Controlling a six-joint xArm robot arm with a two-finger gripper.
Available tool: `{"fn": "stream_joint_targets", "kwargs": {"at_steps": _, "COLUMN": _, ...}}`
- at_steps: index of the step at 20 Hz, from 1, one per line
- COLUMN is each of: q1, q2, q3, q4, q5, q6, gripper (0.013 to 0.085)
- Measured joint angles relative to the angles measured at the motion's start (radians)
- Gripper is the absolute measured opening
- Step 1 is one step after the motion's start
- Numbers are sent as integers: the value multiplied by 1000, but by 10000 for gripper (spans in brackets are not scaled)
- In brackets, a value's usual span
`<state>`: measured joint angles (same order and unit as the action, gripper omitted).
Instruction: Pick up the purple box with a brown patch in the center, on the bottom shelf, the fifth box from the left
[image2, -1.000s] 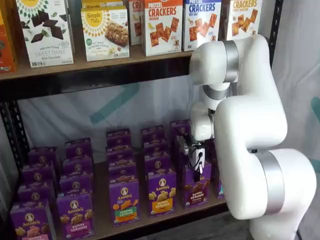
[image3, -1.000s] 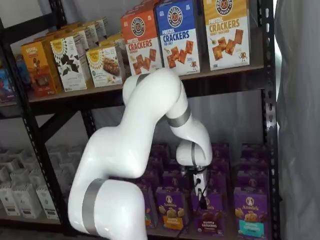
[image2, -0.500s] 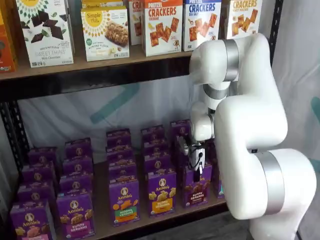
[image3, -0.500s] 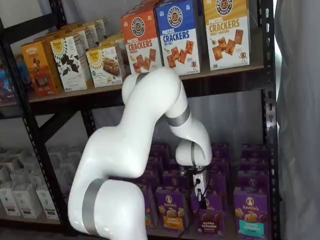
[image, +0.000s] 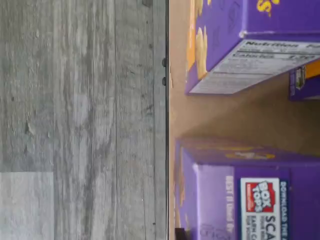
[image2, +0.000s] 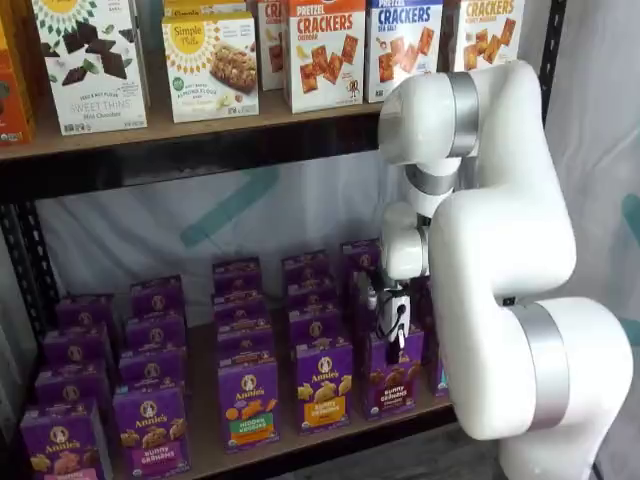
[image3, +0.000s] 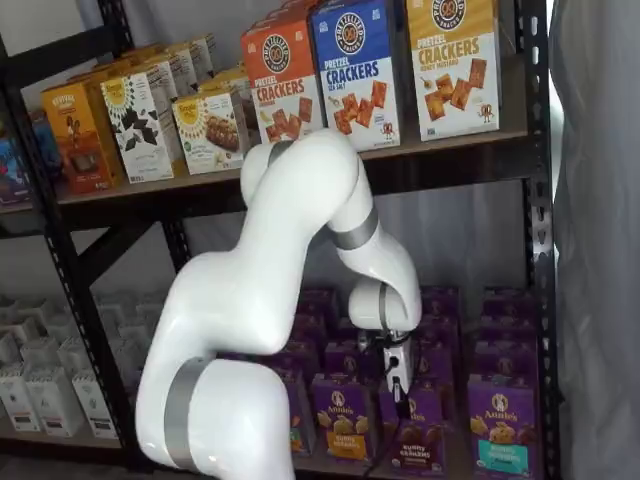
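In both shelf views my gripper (image2: 392, 335) (image3: 400, 396) hangs over the front row of the bottom shelf (image2: 203, 420), its black fingers closed on the top of the purple box (image2: 393, 375) (image3: 417, 447) with the brown band and dark bunny crackers. That box stands at the shelf's front edge, slightly tilted, to the right of a purple carton with a yellow-orange band (image2: 323, 385). The wrist view shows the top of a purple carton (image: 250, 200) with a Box Tops label, the brown board and no fingers.
Rows of small purple cartons fill the bottom shelf, including a teal-banded one (image3: 500, 440) to the right. Cracker boxes (image2: 325, 50) stand on the higher shelf. My white arm (image2: 500, 250) is in front of the shelves. Grey plank floor (image: 75, 120) lies below the shelf's front edge.
The fingers have closed on the purple box. The arm has risen a little, and the box has shifted and tilted slightly at the shelf front.
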<state>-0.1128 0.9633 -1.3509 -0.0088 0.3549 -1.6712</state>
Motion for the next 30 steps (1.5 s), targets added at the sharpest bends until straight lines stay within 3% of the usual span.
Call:
{"fn": "stream_joint_targets", "kwargs": {"at_steps": 4, "q1": -2, "q2": -18, "q3": 22, "q4": 0, "q5": 3, "q6": -2, "gripper": 370}}
{"fn": "stream_joint_targets", "kwargs": {"at_steps": 8, "q1": -2, "q2": -54, "q3": 64, "q4": -42, "q5": 5, "q6": 38, "gripper": 370}}
{"fn": "stream_joint_targets", "kwargs": {"at_steps": 19, "q1": 20, "q2": -226, "q3": 280, "q4": -106, "q5": 13, "q6": 120, "gripper": 370}}
{"fn": "stream_joint_targets", "kwargs": {"at_steps": 30, "q1": 38, "q2": -363, "q3": 432, "q4": -90, "q5": 14, "q6": 125, "gripper": 370}}
